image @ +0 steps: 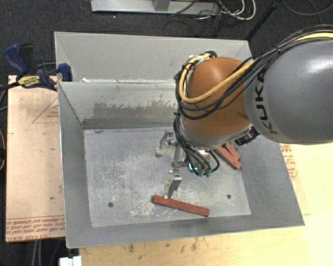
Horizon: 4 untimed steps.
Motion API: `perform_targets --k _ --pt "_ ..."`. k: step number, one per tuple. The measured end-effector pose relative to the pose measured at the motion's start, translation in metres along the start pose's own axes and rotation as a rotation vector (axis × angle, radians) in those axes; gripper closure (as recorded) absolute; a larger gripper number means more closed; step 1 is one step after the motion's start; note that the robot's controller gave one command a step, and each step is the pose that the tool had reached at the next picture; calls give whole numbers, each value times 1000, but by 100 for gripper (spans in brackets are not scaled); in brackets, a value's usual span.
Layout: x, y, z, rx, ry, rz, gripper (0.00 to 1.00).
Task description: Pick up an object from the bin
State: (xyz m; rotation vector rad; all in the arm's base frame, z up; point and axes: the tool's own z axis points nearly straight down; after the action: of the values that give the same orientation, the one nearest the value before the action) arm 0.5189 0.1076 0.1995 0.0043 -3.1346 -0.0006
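Camera view: the arm reaches in from the right, its orange-covered wrist low over the grey bin [72,165]. The claw [171,176] points down just beside 1 red-brown flat stick [181,205] near the front wall. I cannot tell its opening. The floor's left half lies open. Another reddish piece [231,157] lies under the wrist.

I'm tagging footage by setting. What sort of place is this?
Most likely a robotics lab or test cell, not a home or shop. A KUKA-branded arm reaches into a grey metal bin holding a reddish-brown flat stick, and loose cables trail over the dark floor behind it.
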Motion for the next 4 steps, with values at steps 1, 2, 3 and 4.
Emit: perform_targets --k 1,2,3,4 --pt "-2 -1 -3 -1 -7 3 0" --pt "17 -64 48 -2 -9 93 0" --pt "32 -87 59 0 -6 114 0" --pt "35 -71 78 -1 -6 232 0"
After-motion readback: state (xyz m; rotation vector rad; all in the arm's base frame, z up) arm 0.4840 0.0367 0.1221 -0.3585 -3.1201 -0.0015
